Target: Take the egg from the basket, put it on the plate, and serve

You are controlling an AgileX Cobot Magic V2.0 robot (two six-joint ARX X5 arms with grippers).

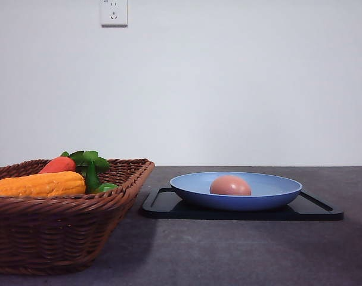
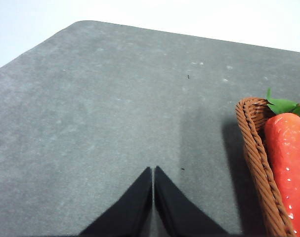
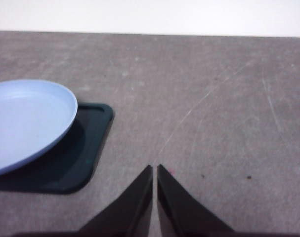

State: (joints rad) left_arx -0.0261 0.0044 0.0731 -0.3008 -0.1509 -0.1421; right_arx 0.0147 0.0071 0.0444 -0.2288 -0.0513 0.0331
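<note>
So the egg (image 1: 230, 185) is sitting in the light blue plate (image 1: 276, 193), a bit left of the plate's middle, and the plate is on a flat black tray (image 1: 315, 211) on the right half of the grey tabletop (image 1: 228, 250). The wicker basket (image 1: 61, 232) is over at the near left corner, with a carrot (image 1: 57, 164), a corn cob (image 1: 37, 185) and something green in it.

My left gripper (image 2: 153, 170) has its fingers pressed together, nothing between them, hanging over bare tabletop. Through that wrist camera I can see the basket's braided rim just off to the side with the carrot lying along it, clear of my fingertips.

My right gripper (image 3: 154, 169) is closed up too, fingertips touching, holding nothing, also over bare table. The plate and the rounded corner of the tray are off to one side of it, not touching. The egg is nowhere near either set of fingers, it's just resting in the plate on its own.
</note>
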